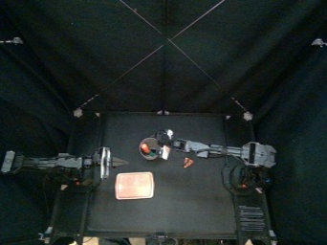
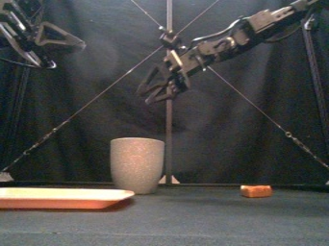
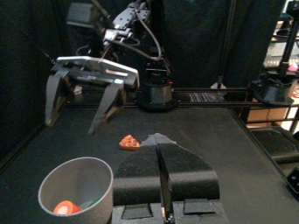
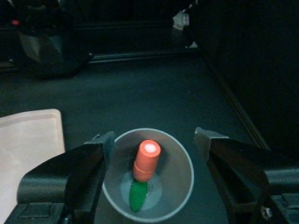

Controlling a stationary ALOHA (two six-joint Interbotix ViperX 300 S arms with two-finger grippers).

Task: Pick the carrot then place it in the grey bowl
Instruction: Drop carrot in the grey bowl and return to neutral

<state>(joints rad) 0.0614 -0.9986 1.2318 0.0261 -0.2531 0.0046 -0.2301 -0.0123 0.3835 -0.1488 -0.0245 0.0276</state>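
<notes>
**Step in hand.** The carrot [image 4: 149, 157] lies inside the grey cup [image 2: 137, 164], orange body uppermost and green end toward the bottom, leaning against the inner wall. The placing step therefore reads as complete. The right hand [image 2: 160, 92] hangs directly above the cup mouth with its two jaws spread wide apart and nothing between them. It is clear of the rim and not touching the cup.

**Next move.** The right hand needs a straight lift and a pull back to its own side, with the jaws kept wide so that neither one clips the rim and tips the cup. No further grasp appears necessary.

**Other arm.** The left hand [image 3: 160, 144] rests at the left side of the bench, well apart from the cup. Its jaws are closed together and hold nothing.

**Surface.** The bench [image 2: 193, 219] is flat, matt and black. A flat pink tray [image 2: 64, 199] lies near the front, left of the cup and apart from it. A small red-orange toy [image 2: 257, 190] lies to the right of the cup, well clear of it.

**Room.** Black curtains [image 2: 90, 96] close the back and sides.
</notes>
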